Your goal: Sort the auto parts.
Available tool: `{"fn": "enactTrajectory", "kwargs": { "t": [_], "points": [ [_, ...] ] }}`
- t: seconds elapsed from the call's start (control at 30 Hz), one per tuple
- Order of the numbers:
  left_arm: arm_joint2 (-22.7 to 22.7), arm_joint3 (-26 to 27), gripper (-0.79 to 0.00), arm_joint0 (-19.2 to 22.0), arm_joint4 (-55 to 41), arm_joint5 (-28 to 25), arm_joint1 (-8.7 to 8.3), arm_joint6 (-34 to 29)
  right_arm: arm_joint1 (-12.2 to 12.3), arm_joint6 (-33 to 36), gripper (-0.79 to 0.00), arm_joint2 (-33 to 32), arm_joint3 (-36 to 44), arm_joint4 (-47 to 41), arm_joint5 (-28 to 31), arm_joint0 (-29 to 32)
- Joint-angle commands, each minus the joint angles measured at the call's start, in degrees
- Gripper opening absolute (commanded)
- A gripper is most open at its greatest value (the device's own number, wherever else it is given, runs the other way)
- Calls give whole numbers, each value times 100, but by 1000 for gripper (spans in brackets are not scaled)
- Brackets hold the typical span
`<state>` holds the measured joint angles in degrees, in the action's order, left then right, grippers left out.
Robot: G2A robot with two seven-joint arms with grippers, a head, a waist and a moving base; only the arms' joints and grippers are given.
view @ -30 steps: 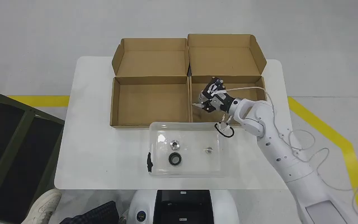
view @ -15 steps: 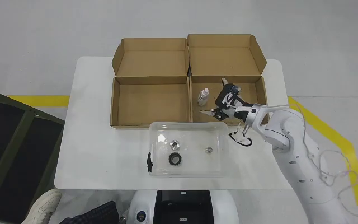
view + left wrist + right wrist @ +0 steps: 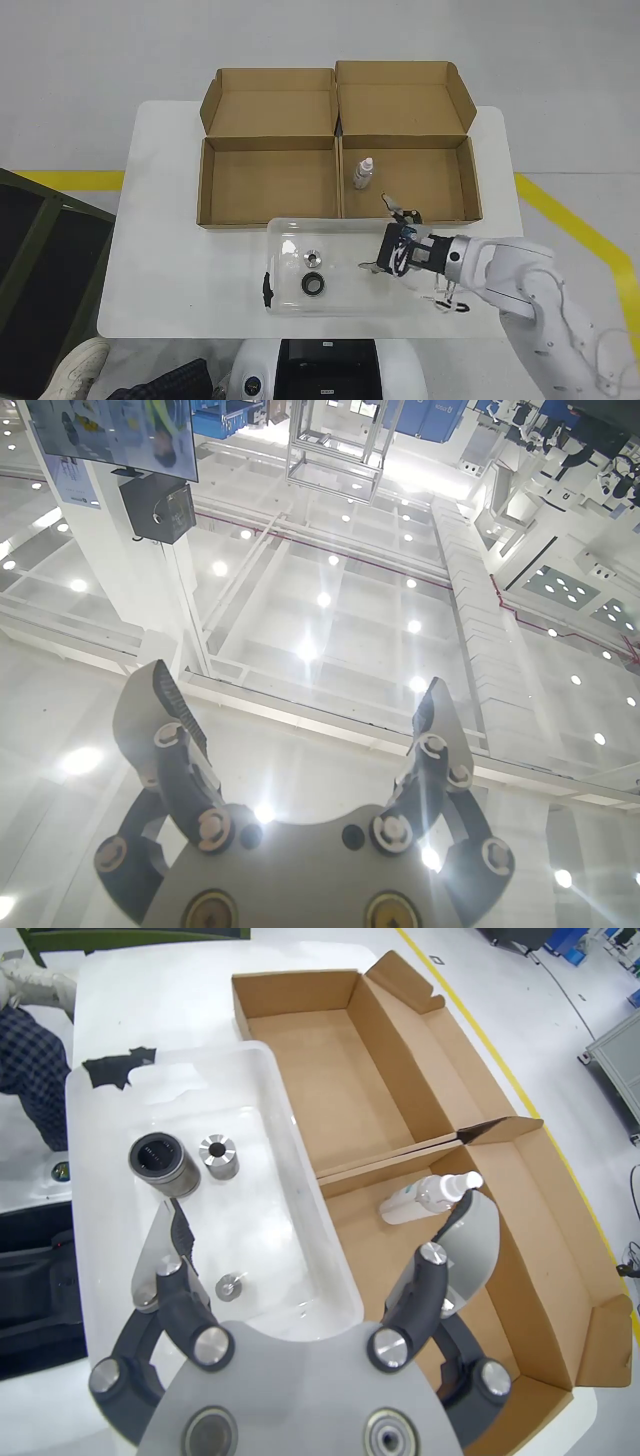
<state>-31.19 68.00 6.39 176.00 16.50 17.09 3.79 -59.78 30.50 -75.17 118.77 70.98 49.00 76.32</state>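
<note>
Over clear bin [image 3: 330, 224] | right jaws wide open, empty, back from right box [image 3: 430, 190] | bottle [image 3: 364, 173] left there, standing upright.

A clear plastic bin [image 3: 335, 222] sits on the desk with three parts in it. A black ringed bushing [image 3: 161, 1165] stands upright, bore up, and a steel cylinder [image 3: 218, 1156] with a dark hole in its top stands just beside it. A small silver round piece [image 3: 228, 1286] lies apart from both. Behind the bin are two open cardboard boxes. The left box [image 3: 270, 185] has a bare floor, and the right box [image 3: 430, 185] holds a small clear spray bottle [image 3: 364, 173], standing upright near the shared wall.
</note>
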Motion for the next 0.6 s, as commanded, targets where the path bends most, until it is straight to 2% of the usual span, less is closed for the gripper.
{"fn": "enactTrajectory", "kwargs": {
  "t": [0.0,0.23,0.57],
  "points": [
    [0,0,0,0,0,0,0,0,20,70,0,62,20,168,155,62],
    [0,0,0,0,0,0,0,0,54,273,0,366,-91,606,402,103],
    [0,0,0,0,0,0,0,0,88,524,0,564,-228,1033,338,72]
  ]
}}
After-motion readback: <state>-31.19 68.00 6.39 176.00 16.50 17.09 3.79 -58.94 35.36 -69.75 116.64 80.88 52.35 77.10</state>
